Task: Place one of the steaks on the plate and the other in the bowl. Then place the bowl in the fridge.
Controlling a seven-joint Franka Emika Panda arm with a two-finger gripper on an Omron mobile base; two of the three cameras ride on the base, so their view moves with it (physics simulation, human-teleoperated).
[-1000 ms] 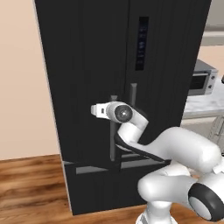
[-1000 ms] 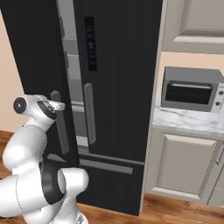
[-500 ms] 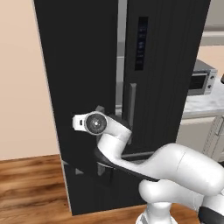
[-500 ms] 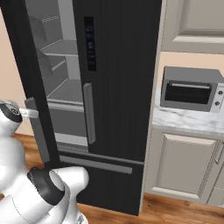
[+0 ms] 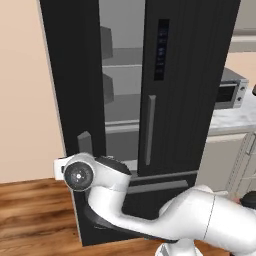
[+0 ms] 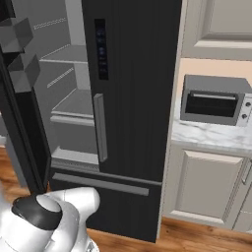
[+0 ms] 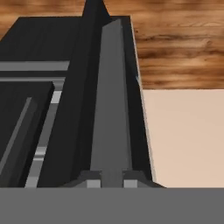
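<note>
The fridge [image 5: 185, 75] stands with its left door [image 5: 70, 100] swung wide open, so the grey shelves [image 6: 74, 106] inside are in plain sight; the right door [image 6: 130, 98] is shut, its grey upright handle [image 6: 100, 128] and the dark control panel [image 6: 100, 49] facing out, and the bottom drawer with its bar handle [image 6: 101, 184] is closed too. In the hand view the gripper [image 7: 112, 181] sits right at the grey handle [image 7: 111, 109] of the open door — the jaws are closed on that handle, which runs straight away from the two finger tips along the door's black face. In the left base view the arm's wrist [image 5: 80, 172] is at the outer edge of the open door, low on it, just above the wood floor [image 5: 35, 215]. To the right of the fridge a microwave [image 6: 214, 101] stands on a marble counter [image 6: 211, 135] above beige cabinet doors [image 6: 204, 184].
</note>
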